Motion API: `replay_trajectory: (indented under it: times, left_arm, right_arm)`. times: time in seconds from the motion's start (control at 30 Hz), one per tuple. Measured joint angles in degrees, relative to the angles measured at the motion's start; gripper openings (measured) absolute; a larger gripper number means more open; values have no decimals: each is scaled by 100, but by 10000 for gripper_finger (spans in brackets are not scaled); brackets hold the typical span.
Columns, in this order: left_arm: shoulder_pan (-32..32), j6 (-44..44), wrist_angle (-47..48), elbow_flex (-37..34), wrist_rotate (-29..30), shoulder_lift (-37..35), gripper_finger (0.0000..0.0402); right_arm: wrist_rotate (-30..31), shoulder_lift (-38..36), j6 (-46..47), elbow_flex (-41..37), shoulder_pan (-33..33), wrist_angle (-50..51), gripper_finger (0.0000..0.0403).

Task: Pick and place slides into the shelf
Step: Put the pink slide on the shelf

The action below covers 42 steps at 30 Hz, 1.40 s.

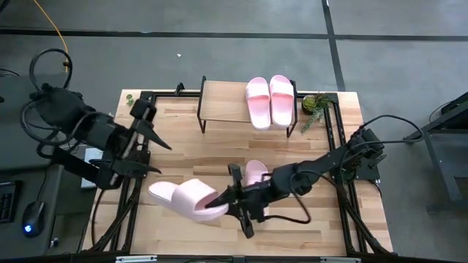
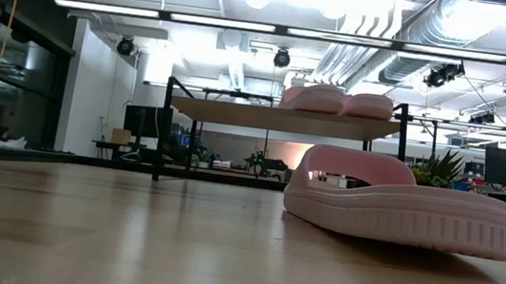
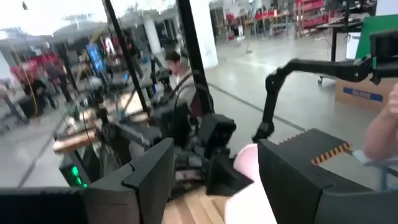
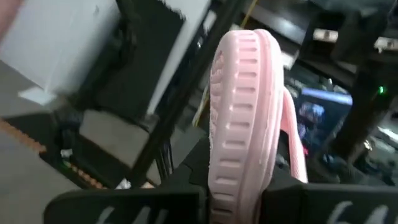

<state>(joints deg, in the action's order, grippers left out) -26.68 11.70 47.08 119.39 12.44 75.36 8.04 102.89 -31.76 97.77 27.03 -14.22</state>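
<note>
Overhead view of my wooden bench (image 1: 292, 234). My right tool (image 1: 228, 202) sits near the bench's front middle, clamped on one end of a pale pink slide (image 1: 181, 197). My right wrist camera shows that slide (image 4: 245, 118) standing on edge, its ribbed sole rim pinched between my dark fingers (image 4: 323, 202). Another slide (image 1: 255, 172) lies on the bench just behind my right arm, partly hidden by it. From bench height one slide (image 2: 400, 209) rests flat on the wood in the foreground. Two more slides (image 1: 270, 101) lie side by side on the right part of the shelf (image 1: 223, 102), which stands at the bench's far edge. My left tool (image 1: 151, 141) hovers at the bench's left edge, fingers spread wide and holding nothing. A small green plant (image 1: 314, 106) sits just right of the shelf.
</note>
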Motion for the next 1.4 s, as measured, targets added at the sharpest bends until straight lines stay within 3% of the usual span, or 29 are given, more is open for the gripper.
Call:
replay_trajectory:
  times: [0.5,1.13,1.4]
  left_arm:
    - [2,-769,660,-9,-118,-25,214]
    - [2,-439,1022,-9,-146,-33,214]
    - [4,-411,1214,-9,-128,-33,214]
  right_arm:
    - [2074,-48,-421,1,-59,1361,16]
    - [1372,-581,-318,10,-1378,3112,16]
    - [1269,-588,-461,10,-1757,3376,16]
